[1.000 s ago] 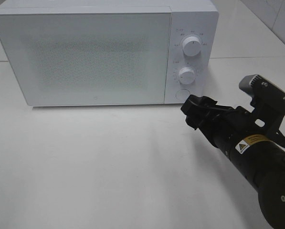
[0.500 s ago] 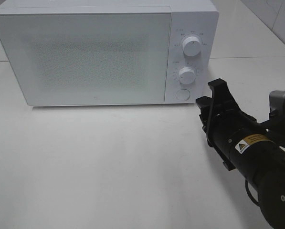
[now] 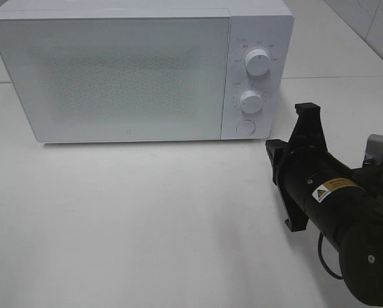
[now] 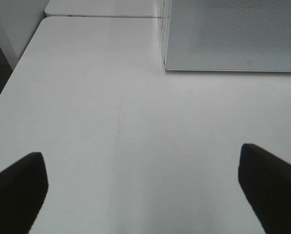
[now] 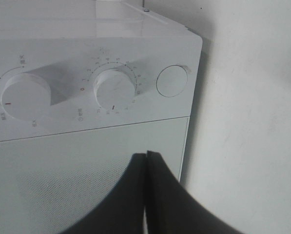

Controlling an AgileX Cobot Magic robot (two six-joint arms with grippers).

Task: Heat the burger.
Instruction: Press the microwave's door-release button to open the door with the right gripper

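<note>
My right tool [image 5: 146, 163] has its fingers pressed flat together on nothing. The microwave [image 3: 178, 8] stands just ahead of its tip, with the round button [image 5: 171, 81] below the lower dial [image 5: 115, 87]. My left tool [image 4: 143, 168] is spread wide and empty over the tabletop [image 3: 146, 224], so the right arm is nearer those controls. The door [image 3: 114, 77] is closed. The burger shows in no view; it may sit behind that speckled front, but I cannot tell.
</note>
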